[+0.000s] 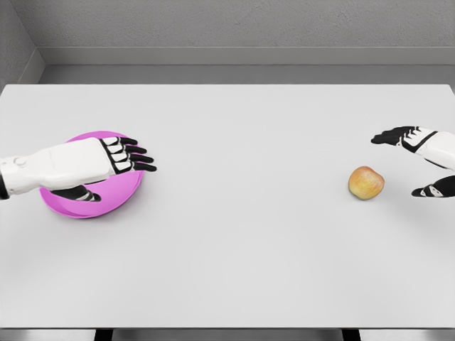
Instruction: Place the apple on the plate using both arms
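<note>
Head view: on the white worktop [234, 249], the left hand [117, 160] reaches in from the left over a pink plate [106, 206], fingers stretched flat and holding nothing, thumb down over the plate's middle. Far to the right, well apart from the plate, the apple [366, 182] sits on the worktop. Just beside it, the right hand [419, 160] is spread wide, not touching it.
</note>
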{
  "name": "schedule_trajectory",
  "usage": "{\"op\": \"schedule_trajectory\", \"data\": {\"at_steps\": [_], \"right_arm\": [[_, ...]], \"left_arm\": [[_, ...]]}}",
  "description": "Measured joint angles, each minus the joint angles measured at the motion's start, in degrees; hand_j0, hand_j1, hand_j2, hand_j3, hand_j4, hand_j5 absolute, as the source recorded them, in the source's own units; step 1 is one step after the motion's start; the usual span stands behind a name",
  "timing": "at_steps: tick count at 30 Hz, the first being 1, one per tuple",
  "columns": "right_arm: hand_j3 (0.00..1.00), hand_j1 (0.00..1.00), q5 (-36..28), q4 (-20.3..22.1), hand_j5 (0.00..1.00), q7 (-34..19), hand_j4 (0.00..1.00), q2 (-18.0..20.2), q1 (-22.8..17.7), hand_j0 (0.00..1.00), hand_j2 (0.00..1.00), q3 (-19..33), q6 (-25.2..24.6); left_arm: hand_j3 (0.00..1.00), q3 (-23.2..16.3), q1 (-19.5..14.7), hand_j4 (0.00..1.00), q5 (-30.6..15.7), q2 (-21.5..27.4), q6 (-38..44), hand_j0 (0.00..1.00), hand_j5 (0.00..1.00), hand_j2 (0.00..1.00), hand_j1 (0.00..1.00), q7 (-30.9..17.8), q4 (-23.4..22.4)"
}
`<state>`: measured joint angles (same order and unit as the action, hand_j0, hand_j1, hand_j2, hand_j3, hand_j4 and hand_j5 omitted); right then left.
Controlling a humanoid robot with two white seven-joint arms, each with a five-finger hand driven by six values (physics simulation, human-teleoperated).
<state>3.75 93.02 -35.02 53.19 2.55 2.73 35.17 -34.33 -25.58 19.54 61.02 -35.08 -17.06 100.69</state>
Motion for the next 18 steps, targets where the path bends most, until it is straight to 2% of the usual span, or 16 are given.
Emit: {"op": "schedule_trajectory", "data": {"at_steps": [4,12,18], "right_arm": [[1.0,1.0,0.0,0.0,1.0,0.0,1.0,0.0,0.1,1.0,1.0,0.0,0.0],[1.0,1.0,-0.1,-0.6,1.0,0.0,1.0,0.0,0.1,1.0,1.0,-0.1,0.0],[1.0,1.0,-0.3,-1.3,1.0,0.0,1.0,-0.2,-0.4,1.0,1.0,-3.0,0.0]], "left_arm": [[1.0,0.5,-0.2,1.0,0.0,-1.4,0.0,1.0,1.0,1.0,1.0,-2.7,0.0],[1.0,1.4,0.3,1.0,-0.2,-1.9,0.0,1.0,1.0,1.0,1.0,-4.2,0.0],[1.0,1.7,0.4,1.0,-0.2,-2.3,0.0,1.0,1.0,1.0,1.0,-4.8,0.0]]}}
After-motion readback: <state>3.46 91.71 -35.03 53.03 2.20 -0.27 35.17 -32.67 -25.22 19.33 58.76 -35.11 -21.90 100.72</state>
